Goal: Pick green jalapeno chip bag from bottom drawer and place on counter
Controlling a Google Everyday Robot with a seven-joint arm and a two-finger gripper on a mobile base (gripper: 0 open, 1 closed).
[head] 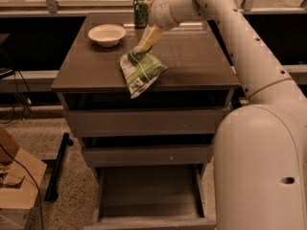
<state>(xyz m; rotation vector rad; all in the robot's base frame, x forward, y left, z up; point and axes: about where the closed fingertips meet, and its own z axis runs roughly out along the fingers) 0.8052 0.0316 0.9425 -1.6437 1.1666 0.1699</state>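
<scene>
The green jalapeno chip bag (pixel 140 72) is crinkled, green with pale patches. It lies below my gripper (pixel 142 46), which is open. The bag's lower part rests on or just above the front middle of the counter (pixel 192 63), its bottom corner over the front edge. My arm reaches in from the upper right. The bottom drawer (pixel 148 195) stands pulled open below, and its tray looks empty.
A pale bowl (pixel 107 34) sits at the counter's back left. A green soda can (pixel 140 12) stands at the back middle, just behind my gripper. My white arm base (pixel 264 166) fills the right foreground. A cardboard box (pixel 14 186) and cables lie on the floor at left.
</scene>
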